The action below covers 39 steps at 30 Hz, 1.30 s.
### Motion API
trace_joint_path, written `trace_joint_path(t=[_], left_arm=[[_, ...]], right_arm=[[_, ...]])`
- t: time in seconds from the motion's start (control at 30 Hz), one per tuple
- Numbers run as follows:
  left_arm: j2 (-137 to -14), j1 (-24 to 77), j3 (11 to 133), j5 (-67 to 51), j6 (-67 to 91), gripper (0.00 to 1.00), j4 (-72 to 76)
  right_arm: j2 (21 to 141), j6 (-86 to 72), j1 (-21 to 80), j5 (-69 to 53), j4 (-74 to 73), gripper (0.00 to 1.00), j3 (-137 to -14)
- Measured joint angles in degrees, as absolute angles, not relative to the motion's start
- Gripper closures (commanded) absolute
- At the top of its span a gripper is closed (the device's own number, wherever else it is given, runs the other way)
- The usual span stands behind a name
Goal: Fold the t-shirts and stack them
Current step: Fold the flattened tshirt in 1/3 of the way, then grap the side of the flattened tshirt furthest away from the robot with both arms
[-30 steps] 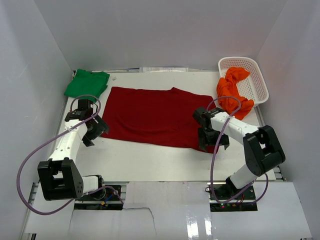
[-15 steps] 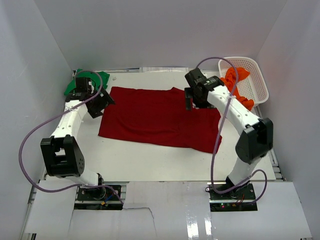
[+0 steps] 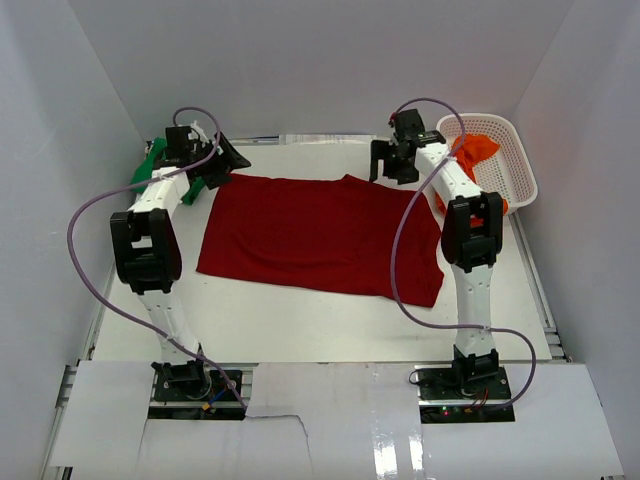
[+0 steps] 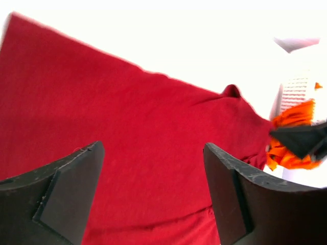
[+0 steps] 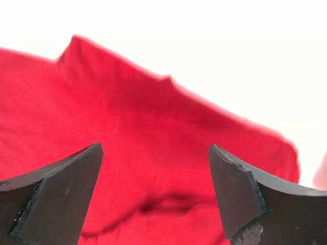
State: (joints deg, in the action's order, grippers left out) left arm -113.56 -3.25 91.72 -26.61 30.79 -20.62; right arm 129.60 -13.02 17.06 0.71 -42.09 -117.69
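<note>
The dark red t-shirt [image 3: 320,235] lies spread flat across the middle of the table and fills both wrist views [image 4: 127,102] [image 5: 153,122]. A bright green t-shirt [image 3: 148,166] sits crumpled at the far left, partly hidden by the left arm. The orange t-shirt [image 3: 468,160] [image 4: 294,132] hangs over the basket's near rim. My left gripper [image 3: 228,165] [image 4: 152,153] hovers open over the red shirt's far left corner. My right gripper [image 3: 388,172] [image 5: 155,150] hovers open above its far edge near the collar. Neither holds anything.
A white lattice basket [image 3: 512,150] [image 4: 296,89] stands at the far right corner. White walls close in the table on three sides. Both arms reach far back, with the right one's purple cable looping over the red shirt's right side.
Both arms have swung from the red shirt's near corners to its far edge. The grippers stay open and the shirt has not shifted.
</note>
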Motion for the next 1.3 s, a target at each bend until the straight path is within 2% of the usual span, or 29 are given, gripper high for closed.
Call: trace_joint_path(t=[0.1,0.3,0.57,0.63,0.67,0.7,0.77,0.8,0.83,0.97,1.1,1.3], left_arm=[[-116.5,-3.2,92.6,-30.8,31.3,0.16,-15.7],[-120.4,-2.5,93.9,-35.7,32.3,0.16,-11.2],[-122.2,-2.0,93.6,-36.8,32.7,0.16,-13.1],[-122.2,-2.0,94.2,-36.5,32.3,0.15,-14.8],[-122.3,-2.0,94.5,-36.4,32.1,0.15,-15.4],[-122.3,-2.0,94.8,-36.2,31.9,0.15,-15.9],[-122.3,-2.0,95.4,-35.9,31.5,0.15,-16.7],[-122.3,-2.0,95.5,-35.8,31.4,0.15,-16.8],[-122.3,-2.0,95.5,-35.7,31.2,0.15,-17.0],[-122.3,-2.0,95.5,-35.3,30.7,0.15,-17.9],[-122.3,-1.8,95.4,-35.1,30.3,0.15,-18.0],[-121.3,-0.2,92.9,-34.3,29.6,0.15,-18.5]], right_arm=[[133.0,-11.5,13.6,-3.9,-38.9,0.08,-122.5],[135.3,-9.7,9.6,-10.9,-35.6,0.07,-123.5],[141.3,-7.8,8.4,-18.0,-36.0,0.12,-123.6],[141.1,-7.0,8.4,-19.0,-35.9,0.25,-123.3],[141.1,-6.7,8.4,-19.6,-35.8,0.36,-122.8],[141.1,-6.4,8.4,-20.2,-35.7,0.62,-122.4],[141.1,-5.7,8.4,-21.2,-36.0,0.76,-121.7],[141.1,-5.8,8.4,-21.5,-36.1,0.88,-121.0],[141.1,-5.7,8.4,-22.1,-36.2,0.92,-120.5],[141.1,-5.4,8.4,-23.4,-36.3,0.88,-120.3],[140.5,-4.3,8.5,-24.0,-35.0,0.89,-119.5],[129.7,0.7,10.7,-23.2,-28.8,0.92,-106.5]])
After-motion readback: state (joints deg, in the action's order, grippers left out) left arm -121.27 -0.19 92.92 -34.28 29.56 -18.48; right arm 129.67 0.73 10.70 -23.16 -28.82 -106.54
